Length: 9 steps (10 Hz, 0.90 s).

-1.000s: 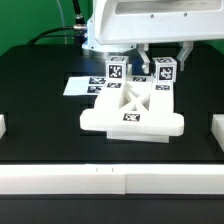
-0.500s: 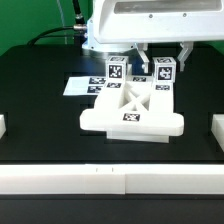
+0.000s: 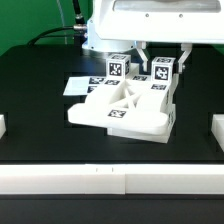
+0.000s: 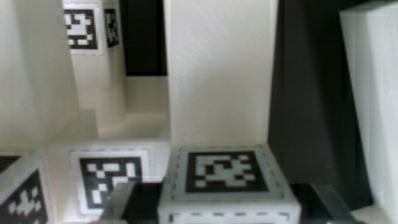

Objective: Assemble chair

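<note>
The chair (image 3: 120, 112) is one blocky white piece with an X-braced frame and two tagged posts, standing in the middle of the black table. My gripper (image 3: 163, 60) hangs over its right post (image 3: 164, 70), one finger on each side, and looks shut on it. In the wrist view the gripper (image 4: 231, 205) has dark fingers (image 4: 151, 205) pressed against both sides of the post's tagged top (image 4: 222, 178). The chair's tall white slabs (image 4: 222, 70) rise behind it.
The marker board (image 3: 78, 86) lies flat behind the chair at the exterior view's left. A low white wall (image 3: 110, 180) runs along the table's front, with white blocks at the left edge (image 3: 3, 125) and right edge (image 3: 215, 128).
The chair has turned and shifted toward the exterior view's left, its base now angled. The gripper stays around the right post.
</note>
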{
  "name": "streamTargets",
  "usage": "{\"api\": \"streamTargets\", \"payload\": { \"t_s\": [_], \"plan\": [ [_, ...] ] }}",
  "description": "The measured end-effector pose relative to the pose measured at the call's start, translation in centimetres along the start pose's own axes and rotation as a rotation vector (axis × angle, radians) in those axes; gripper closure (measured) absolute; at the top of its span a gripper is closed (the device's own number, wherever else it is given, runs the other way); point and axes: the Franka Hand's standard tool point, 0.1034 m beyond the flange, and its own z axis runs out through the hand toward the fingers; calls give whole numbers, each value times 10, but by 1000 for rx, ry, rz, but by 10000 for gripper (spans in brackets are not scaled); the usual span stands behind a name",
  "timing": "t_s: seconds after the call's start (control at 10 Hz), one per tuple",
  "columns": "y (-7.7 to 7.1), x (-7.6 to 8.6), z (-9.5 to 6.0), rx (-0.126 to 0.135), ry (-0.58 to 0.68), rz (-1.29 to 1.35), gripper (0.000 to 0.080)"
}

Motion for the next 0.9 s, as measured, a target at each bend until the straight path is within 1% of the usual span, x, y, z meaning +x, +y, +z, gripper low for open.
{"api": "streamTargets", "payload": {
  "t_s": [0.2, 0.4, 0.5, 0.6, 0.7, 0.8, 0.9],
  "plan": [
    [0, 0, 0, 1, 0, 114, 515],
    [-1, 0, 0, 1, 0, 160, 515],
    [-1, 0, 0, 1, 0, 158, 357],
    [-1, 0, 0, 1, 0, 158, 357],
    [-1, 0, 0, 1, 0, 158, 230],
    [-1, 0, 0, 1, 0, 158, 166],
    [-1, 0, 0, 1, 0, 158, 166]
  ]
}}
